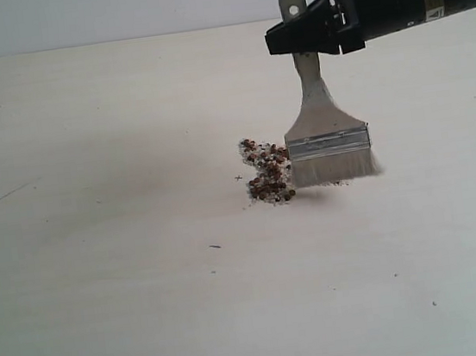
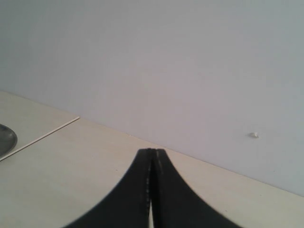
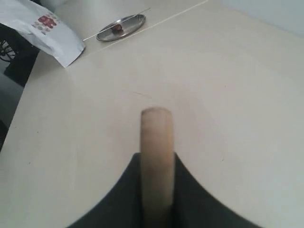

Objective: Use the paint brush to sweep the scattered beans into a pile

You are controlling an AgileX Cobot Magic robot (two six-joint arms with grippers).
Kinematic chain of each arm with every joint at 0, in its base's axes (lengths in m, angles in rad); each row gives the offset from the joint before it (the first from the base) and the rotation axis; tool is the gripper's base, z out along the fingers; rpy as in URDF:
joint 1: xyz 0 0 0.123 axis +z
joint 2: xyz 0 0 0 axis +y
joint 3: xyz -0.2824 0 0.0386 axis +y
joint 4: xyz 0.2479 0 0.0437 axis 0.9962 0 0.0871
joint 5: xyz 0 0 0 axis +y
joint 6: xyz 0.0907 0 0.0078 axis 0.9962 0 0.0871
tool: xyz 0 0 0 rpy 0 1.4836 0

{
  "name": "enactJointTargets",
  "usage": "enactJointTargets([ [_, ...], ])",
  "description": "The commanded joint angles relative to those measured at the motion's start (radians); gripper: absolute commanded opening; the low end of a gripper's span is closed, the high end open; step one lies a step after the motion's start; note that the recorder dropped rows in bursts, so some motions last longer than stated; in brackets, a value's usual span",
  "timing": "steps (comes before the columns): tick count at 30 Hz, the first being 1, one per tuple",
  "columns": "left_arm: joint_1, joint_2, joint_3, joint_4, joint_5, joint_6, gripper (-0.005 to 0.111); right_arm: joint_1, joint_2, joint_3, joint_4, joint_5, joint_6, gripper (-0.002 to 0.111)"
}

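Note:
The paint brush [image 1: 327, 137] stands upright on the table with its pale bristles splayed against the surface. My right gripper [image 1: 303, 35] is shut on its wooden handle near the top; the handle end [image 3: 156, 142] sticks out between the black fingers. Right against the bristles' left edge lies the pile [image 1: 267, 171] of dark reddish-brown beans mixed with whitish grains. A few stray specks lie under the bristles. My left gripper [image 2: 151, 156] is shut on nothing, its fingers pressed together, pointing toward a wall; it does not show in the exterior view.
A small metal dish [image 3: 121, 27] holding something red and a white packet [image 3: 45, 28] lie far off on the table. Another dish edge [image 2: 5, 140] shows in the left wrist view. A few dark flecks [image 1: 215, 247] dot the pale tabletop [image 1: 104, 290].

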Motion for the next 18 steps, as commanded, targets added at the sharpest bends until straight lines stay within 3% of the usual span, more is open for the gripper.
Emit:
enactJointTargets([
  [1, -0.001, -0.005, 0.003, 0.001, -0.005, 0.002, 0.0, -0.003, -0.065, 0.059, 0.018, -0.003, -0.008, 0.0],
  [7, -0.001, -0.005, 0.003, 0.001, -0.005, 0.002, 0.0, 0.074, -0.079, 0.225, 0.125, -0.003, -0.23, 0.0],
  [11, -0.001, -0.005, 0.003, 0.001, -0.005, 0.002, 0.0, 0.13, -0.049, 0.234, 0.217, -0.003, -0.332, 0.0],
  [18, -0.001, -0.005, 0.003, 0.001, -0.005, 0.002, 0.0, 0.13, 0.054, 0.234, 0.401, -0.003, -0.59, 0.0],
])
